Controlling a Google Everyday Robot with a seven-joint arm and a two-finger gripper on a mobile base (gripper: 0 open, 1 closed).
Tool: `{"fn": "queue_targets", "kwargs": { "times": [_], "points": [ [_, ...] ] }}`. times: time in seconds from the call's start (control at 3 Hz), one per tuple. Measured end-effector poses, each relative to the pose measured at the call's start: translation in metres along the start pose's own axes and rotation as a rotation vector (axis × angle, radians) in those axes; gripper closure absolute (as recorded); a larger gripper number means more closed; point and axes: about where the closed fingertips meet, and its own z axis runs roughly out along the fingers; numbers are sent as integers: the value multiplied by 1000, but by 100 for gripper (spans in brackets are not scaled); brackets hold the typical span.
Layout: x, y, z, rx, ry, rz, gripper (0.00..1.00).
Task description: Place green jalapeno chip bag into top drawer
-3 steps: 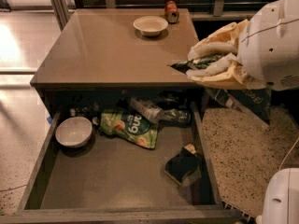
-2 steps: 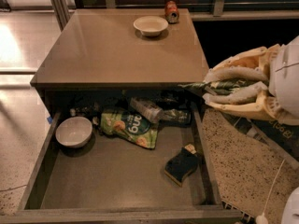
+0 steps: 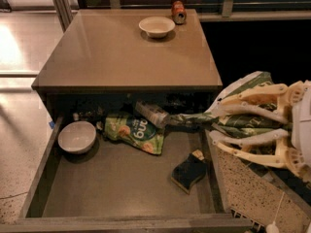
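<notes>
Gripper [image 3: 216, 123] has moved across at about the same height, to 3 o'clock of the top drawer [image 3: 116, 183]. Fingers are clamped around the green jalapeno chip bag [image 3: 243, 125], which sits just outside that side. It likely needs a shift toward 9 o'clock before release.

Gripper [image 3: 216, 124], just right of the drawer's right wall: cream matt plastic, ribbed fingers clamped on the green jalapeno chip bag [image 3: 245, 84], crinkled shiny foil.
Top drawer [image 3: 116, 183]: wood-look walls, flat matt grey floor.
Table top [image 3: 131, 52]: smooth, satin sheen.
Drawer bowl [image 3: 77, 136] and table bowl [image 3: 156, 25]: glossy white.
Green pouch [image 3: 133, 130]: glossy film.
Sponge [image 3: 188, 171]: dark, rough, matt.
Floor [image 3: 243, 178]: speckled stone.
</notes>
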Motion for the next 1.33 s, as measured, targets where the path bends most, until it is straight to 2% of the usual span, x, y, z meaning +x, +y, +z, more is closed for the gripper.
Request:
{"fn": "queue_targets", "kwargs": {
  "times": [0.33,0.67,1.33],
  "points": [
    [-4,-2,3,-2,-16,-14,100],
    [-15,-3,22,-27,-71,-62,100],
    [-31,4,67,-112,-128,-112,100]
  ]
}}
